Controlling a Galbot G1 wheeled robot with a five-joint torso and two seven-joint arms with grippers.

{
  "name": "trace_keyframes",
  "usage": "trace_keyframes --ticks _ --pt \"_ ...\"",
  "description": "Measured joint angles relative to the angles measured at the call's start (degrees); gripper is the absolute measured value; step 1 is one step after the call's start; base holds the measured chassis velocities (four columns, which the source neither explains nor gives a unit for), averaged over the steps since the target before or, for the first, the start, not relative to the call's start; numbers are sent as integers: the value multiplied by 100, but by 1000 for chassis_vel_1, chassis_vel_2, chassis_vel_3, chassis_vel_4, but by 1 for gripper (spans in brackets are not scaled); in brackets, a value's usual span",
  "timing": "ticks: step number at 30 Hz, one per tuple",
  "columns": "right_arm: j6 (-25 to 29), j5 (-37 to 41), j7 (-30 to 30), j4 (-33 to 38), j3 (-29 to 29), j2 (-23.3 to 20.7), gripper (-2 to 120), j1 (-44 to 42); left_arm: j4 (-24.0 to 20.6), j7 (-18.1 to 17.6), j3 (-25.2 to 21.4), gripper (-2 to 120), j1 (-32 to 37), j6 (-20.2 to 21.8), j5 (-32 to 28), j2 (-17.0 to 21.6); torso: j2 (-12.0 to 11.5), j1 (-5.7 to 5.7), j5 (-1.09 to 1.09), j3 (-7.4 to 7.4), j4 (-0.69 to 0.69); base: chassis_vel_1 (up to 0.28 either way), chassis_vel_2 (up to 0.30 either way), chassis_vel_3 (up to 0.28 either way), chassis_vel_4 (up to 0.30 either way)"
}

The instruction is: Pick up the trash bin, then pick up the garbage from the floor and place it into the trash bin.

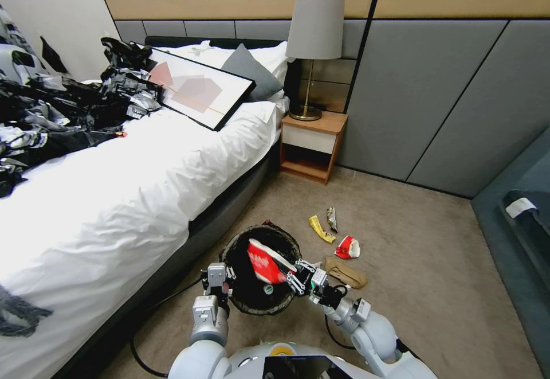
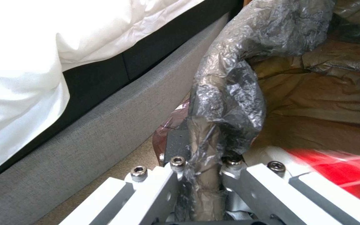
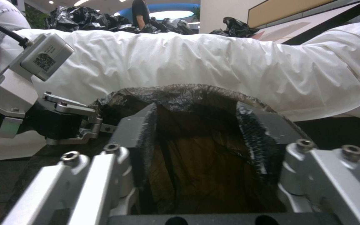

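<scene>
Black crinkly bag lining the small round trash bin point(image 1: 260, 304), which is held up off the carpet beside the bed point(image 1: 114, 195). The left tool point(image 2: 205, 175) is clamped on the bin's bag-covered rim. The right tool point(image 3: 197, 140) hovers over the bin's mouth, fingers spread wide with nothing between them; a crumpled red-and-white paper pack point(image 1: 264, 261) is falling into the bin. A yellow wrapper point(image 1: 321, 229), silvery wrapper point(image 1: 332, 218), second red-and-white pack point(image 1: 348, 247) and brown paper bag point(image 1: 346, 272) lie on the carpet nearby.

Bedroom: bed point(image 1: 143, 178), nightstand point(image 1: 312, 145), lamp point(image 1: 314, 52).
</scene>
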Motion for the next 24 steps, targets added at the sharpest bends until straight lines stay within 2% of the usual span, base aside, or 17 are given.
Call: trace_keyframes --ticks 1,5,6,9,10,12,18,22,24 --pt "0 0 0 0 0 0 57 0 0 0 0 0 0 0 0 0 0 0 0 0 0 0 0 0 0" --pt "-2 -11 4 13 1 27 75 -10 -6 1 16 0 4 0 10 -4 0 0 0 0 0 0 0 0 0" --pt "-2 -11 4 13 1 27 75 -10 -6 1 16 0 4 0 10 -4 0 0 0 0 0 0 0 0 0" --pt "0 -33 6 21 -1 56 89 -19 -12 1 12 0 7 0 13 -4 0 0 0 0 0 0 0 0 0" --pt "0 -33 6 21 -1 56 89 -19 -12 1 12 0 7 0 13 -4 0 0 0 0 0 0 0 0 0" --pt "10 -52 73 150 -12 65 97 -57 -13 2 9 0 9 0 14 -5 0 0 0 0 0 0 0 0 0" --pt "39 -117 336 556 62 101 100 -119 -13 3 9 0 6 0 19 -10 0 0 0 0 0 0 0 0 0" --pt "154 -317 799 986 298 331 100 -203 -4 6 10 0 1 -2 20 -11 0 0 0 0 1 0 0 0 0" --pt "292 -700 1397 1255 592 562 100 -336 1 7 -22 0 3 -5 14 1 0 0 0 0 0 0 0 0 0"
